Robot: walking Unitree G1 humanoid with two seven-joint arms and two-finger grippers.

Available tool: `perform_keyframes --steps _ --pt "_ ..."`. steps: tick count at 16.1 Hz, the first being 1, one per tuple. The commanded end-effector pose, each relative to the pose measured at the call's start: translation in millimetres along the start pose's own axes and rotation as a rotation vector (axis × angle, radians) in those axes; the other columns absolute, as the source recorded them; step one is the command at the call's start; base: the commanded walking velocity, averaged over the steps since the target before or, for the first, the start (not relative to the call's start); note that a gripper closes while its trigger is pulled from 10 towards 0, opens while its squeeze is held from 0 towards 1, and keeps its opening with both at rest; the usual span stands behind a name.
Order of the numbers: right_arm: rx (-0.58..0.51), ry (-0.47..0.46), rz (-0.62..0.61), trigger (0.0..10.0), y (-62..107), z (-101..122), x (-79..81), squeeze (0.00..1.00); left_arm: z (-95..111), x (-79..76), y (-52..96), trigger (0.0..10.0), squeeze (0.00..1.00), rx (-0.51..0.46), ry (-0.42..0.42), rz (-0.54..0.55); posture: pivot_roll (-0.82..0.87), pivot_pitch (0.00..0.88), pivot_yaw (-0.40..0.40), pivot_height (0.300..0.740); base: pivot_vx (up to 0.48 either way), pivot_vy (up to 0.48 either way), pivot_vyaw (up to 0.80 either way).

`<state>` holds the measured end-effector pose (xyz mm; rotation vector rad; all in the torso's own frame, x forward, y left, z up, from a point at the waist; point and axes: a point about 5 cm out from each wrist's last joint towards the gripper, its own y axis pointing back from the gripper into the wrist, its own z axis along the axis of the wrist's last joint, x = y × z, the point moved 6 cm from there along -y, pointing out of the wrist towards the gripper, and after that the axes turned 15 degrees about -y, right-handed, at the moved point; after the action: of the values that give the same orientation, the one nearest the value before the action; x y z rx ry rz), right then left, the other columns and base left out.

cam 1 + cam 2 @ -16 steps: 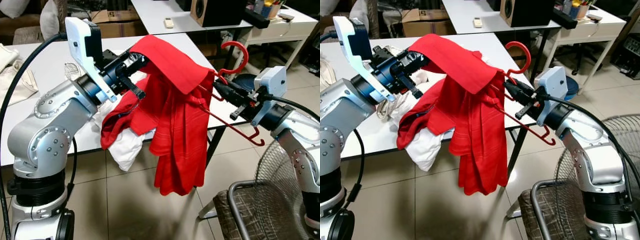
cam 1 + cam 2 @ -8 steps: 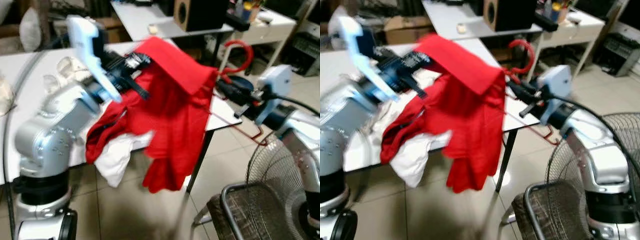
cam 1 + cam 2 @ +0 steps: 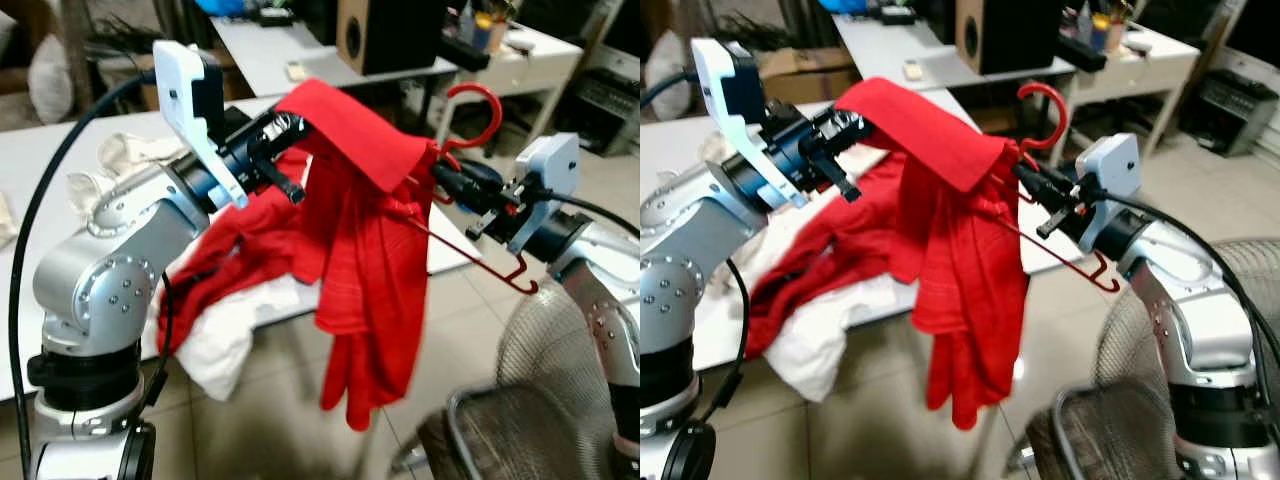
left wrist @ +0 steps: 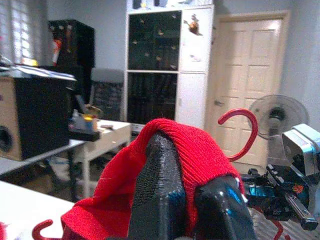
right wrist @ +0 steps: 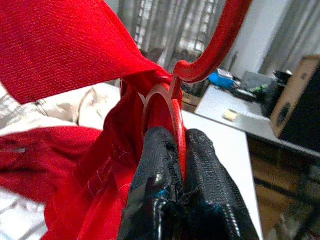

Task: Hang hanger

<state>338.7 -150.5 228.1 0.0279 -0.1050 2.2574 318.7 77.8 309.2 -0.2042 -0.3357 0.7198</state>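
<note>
Above the white table (image 3: 60, 170), my right gripper (image 3: 447, 178) is clamped on the red hanger (image 3: 478, 100) near its hook, while my left gripper (image 3: 285, 128) pinches the red garment (image 3: 365, 260) draped over it.

White table (image 3: 60, 190), wooden speaker (image 3: 385, 35) on a further desk (dark side), wire fan (image 3: 1230, 300), cream door (image 4: 247, 85)

White bench (image 3: 60, 170), speaker (image 3: 385, 35) on rear desk, tiled floor (image 3: 270, 400), cream door (image 4: 247, 85), standing fan (image 4: 277, 117).
</note>
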Motion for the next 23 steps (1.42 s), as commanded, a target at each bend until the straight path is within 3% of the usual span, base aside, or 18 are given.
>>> perform_keyframes --steps 1,15,17,19,20,21,22,23 --pt "-0.037 0.023 0.008 10.0 -1.7 10.3 2.1 0.0 7.7 5.7 2.9 10.0 0.0 -0.014 -0.022 0.018 -0.1 0.0 -0.016 0.74 0.337 0.0 0.0" --pt "-0.012 0.027 0.087 10.0 -2.6 8.4 11.3 0.0 7.7 8.0 2.5 10.0 0.0 -0.008 -0.026 0.025 -0.09 0.0 -0.016 0.74 0.276 0.0 0.0" --pt "0.013 0.044 0.122 10.0 -0.7 6.6 14.2 0.0 9.5 7.3 0.4 10.0 0.0 -0.013 -0.031 0.013 -0.09 0.0 -0.016 0.74 0.0 0.0 0.0" --pt "0.062 0.133 0.117 10.0 -5.4 8.3 0.4 0.0 18.6 5.8 -6.5 10.0 0.0 -0.054 -0.046 -0.016 -0.1 0.0 -0.007 0.74 0.0 0.0 0.0" --pt "0.024 0.211 0.049 10.0 -16.4 29.5 -21.1 0.0 29.8 12.3 -13.3 10.0 0.0 -0.1 -0.083 -0.002 -0.1 0.0 -0.005 0.74 0.0 0.0 0.0" --pt "-0.118 0.308 -0.031 10.0 -28.4 80.3 -40.4 0.0 51.3 28.8 -23.1 10.0 0.0 -0.175 -0.151 0.061 -0.1 0.0 -0.007 0.74 0.0 0.0 0.0" --pt "-0.309 0.333 -0.081 10.0 -31.0 136.4 -46.0 0.0 75.4 47.9 -28.2 10.0 0.0 -0.257 -0.176 0.142 -0.09 0.0 -0.011 0.74 0.0 0.0 0.0" --pt "-0.529 0.342 -0.074 10.0 -22.6 198.4 -39.5 0.0 113.7 73.9 -25.9 10.0 0.0 -0.393 -0.197 0.266 -0.09 0.0 -0.017 0.74 0.0 0.0 0.0"
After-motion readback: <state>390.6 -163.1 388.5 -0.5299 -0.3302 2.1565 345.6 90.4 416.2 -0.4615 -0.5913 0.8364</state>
